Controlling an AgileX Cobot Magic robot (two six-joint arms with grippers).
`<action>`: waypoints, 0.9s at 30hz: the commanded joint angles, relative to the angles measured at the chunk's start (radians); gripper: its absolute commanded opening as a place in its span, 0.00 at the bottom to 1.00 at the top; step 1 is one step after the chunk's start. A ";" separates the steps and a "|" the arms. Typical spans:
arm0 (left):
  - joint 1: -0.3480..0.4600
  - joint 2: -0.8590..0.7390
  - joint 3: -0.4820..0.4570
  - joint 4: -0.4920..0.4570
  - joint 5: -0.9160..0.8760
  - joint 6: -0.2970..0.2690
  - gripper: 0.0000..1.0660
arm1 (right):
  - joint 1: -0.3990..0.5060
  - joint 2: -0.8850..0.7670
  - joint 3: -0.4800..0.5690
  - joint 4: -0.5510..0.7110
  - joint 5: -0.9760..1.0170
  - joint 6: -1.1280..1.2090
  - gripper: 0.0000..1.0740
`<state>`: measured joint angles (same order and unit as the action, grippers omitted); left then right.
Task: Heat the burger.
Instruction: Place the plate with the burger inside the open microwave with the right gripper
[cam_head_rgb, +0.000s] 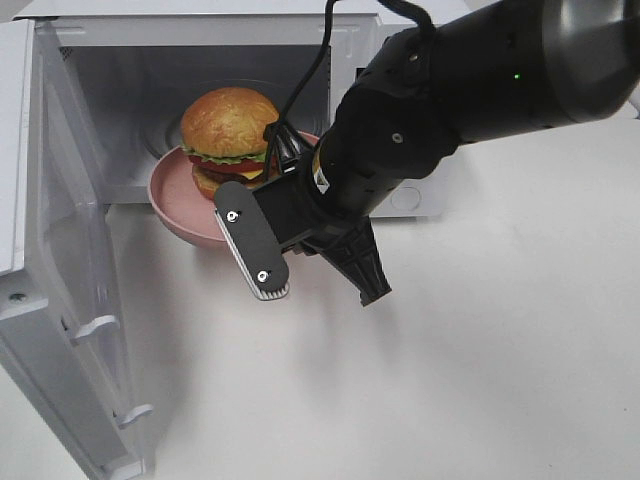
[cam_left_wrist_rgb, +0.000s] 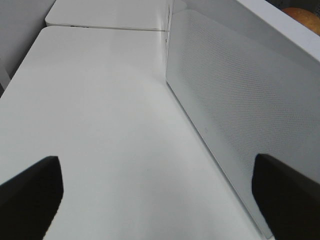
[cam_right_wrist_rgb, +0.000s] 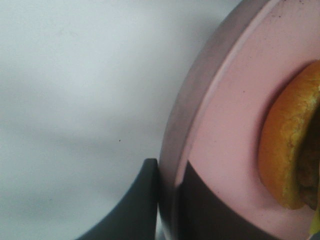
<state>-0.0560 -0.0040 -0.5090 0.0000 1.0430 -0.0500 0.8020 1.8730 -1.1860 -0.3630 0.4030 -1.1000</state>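
Probably the tall burger with the golden-brown domed bun, green lettuce, red tomato, yellow cheese and dark patty (cam_head_rgb: 228, 135) is light but not stable. It is a high stack of loose layers, so I judge that it can lean or slide apart if you tilt or jerk it. You should not take it by the soft bun. The better place to hold is the rim of the round pink plate (cam_head_rgb: 170, 208) under it, which looks stiff and smooth, perhaps a little slippery.

The burger stands upright in the middle of this plate. The plate is in the mouth of the white microwave oven (cam_head_rgb: 120, 75), with its back part inside the chamber and its front part out over the sill. You cannot tell from these views whether it rests on the chamber floor.

The right end effector (cam_right_wrist_rgb: 170, 172) has the plate's rim between its two dark fingers, one on the outer side and one on the inner side. Both seem to touch the rim, so it looks closed on it, at the side away from the open white door (cam_head_rgb: 60, 250). Please hold the plate level when you move it.

The left end effector (cam_left_wrist_rgb: 156, 167) is spread wide and holds nothing. It hangs over the white counter (cam_left_wrist_rgb: 100, 100), beside the outer face of the door.
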 joint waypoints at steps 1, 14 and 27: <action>0.002 -0.021 0.003 0.007 -0.007 0.001 0.92 | -0.001 0.010 -0.041 -0.022 -0.039 0.007 0.00; 0.002 -0.021 0.003 0.007 -0.007 0.001 0.92 | -0.051 0.108 -0.170 -0.025 -0.034 0.044 0.00; 0.002 -0.021 0.003 0.007 -0.007 0.001 0.92 | -0.060 0.220 -0.333 -0.028 -0.006 0.043 0.00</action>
<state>-0.0560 -0.0040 -0.5090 0.0000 1.0430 -0.0500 0.7470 2.1050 -1.4990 -0.3690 0.4440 -1.0670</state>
